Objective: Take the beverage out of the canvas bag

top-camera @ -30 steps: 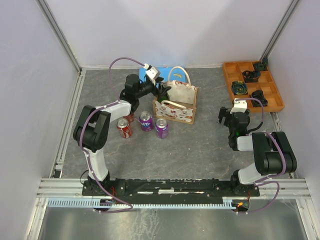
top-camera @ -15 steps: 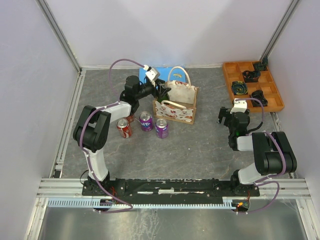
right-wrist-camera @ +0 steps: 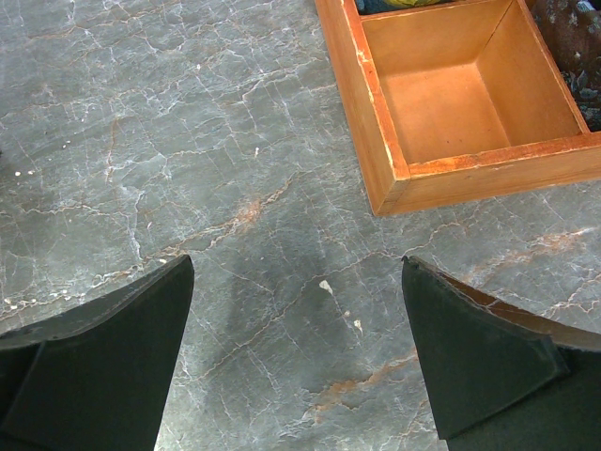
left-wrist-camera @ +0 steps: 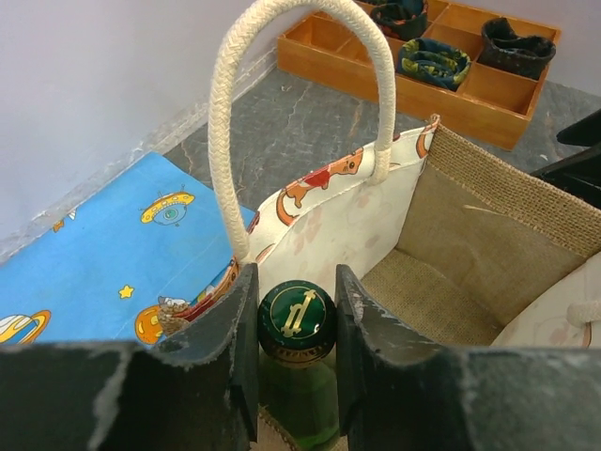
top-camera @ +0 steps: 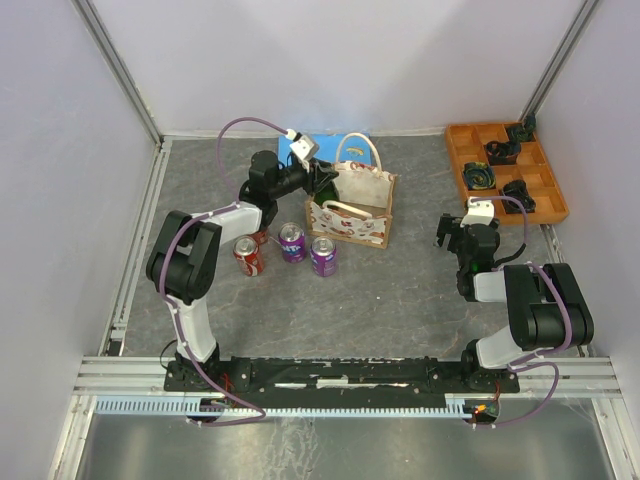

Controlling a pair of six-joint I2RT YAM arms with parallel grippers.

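**DESK:** Where is the drink?

**PHOTOGRAPHER:** A green bottle point(left-wrist-camera: 297, 381), gold-crested cap up, stands inside the canvas bag point(left-wrist-camera: 470, 244). It sits in the corner nearest the left arm, just under one cream handle point(left-wrist-camera: 225, 122), and has not left the bag.

**DESK:** And the claw?

**PHOTOGRAPHER:** The left gripper point(left-wrist-camera: 296, 315) is clamped on the bottle at the cap, one finger on each side, reaching in over the bag's rim. The top looks like the only place to take hold, since the fabric walls hide the rest. A straight lift should clear the handle.

**DESK:** What surrounds it?

**PHOTOGRAPHER:** A blue mat point(left-wrist-camera: 103, 254) printed with cartoon planets lies just behind the bag. Soft-drink cans point(top-camera: 291, 241) stand on the table point(top-camera: 400, 290) in front, near the left arm. The right gripper point(right-wrist-camera: 296, 348) hangs with its jaws wide, holding nothing, beside the orange tray point(right-wrist-camera: 376, 141). It is well apart from the bag, seemingly parked out of the way.
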